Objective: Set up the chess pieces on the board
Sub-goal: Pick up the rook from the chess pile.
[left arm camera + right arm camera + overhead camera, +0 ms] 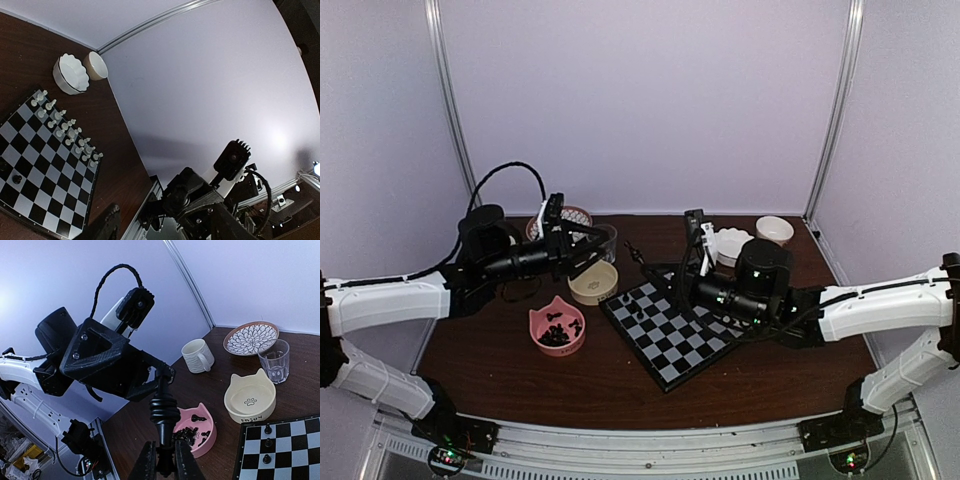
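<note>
1. A flat chessboard (pixel 672 338) of black and light-grey checks lies corner-on near the middle of the dark brown wooden worktop (pixel 490 375).
2. Two rows of tiny white plastic chessmen (pixel 65 131) stand along the board's 2 o'clock edge, the one facing the white bowls.
3. A few tiny black plastic chess pieces (pixel 268 442) stand in a short line on squares by the board's 10 o'clock edge.
4. Many more of them lie heaped in a pink cat-eared bowl (pixel 557 330), on the worktop at 9 o'clock of the board.
5. The right gripper (pixel 165 456) is clamped on the base of one black chess piece (pixel 165 412). It holds the piece up in the air off the board's 11 o'clock corner, head pointing away from the fingers.
6. The left gripper (pixel 161 381) faces it from the 9 o'clock side, fingers (pixel 107 226) spread apart and holding nothing. Its tips are just beside the head of the held piece, and I cannot tell whether they touch it.
7. A cream cat-eared bowl (pixel 593 283) sits at 10 o'clock of the board. A clear glass tumbler (pixel 610 240) and a flower-patterned plate (pixel 250 338) stand beyond it, and a white ribbed mug (pixel 197 355) stands to their 9 o'clock side.
8. At 1 o'clock of the board, a white scalloped bowl (pixel 72 75) and a small cream bowl (pixel 95 65) sit side by side.
</note>
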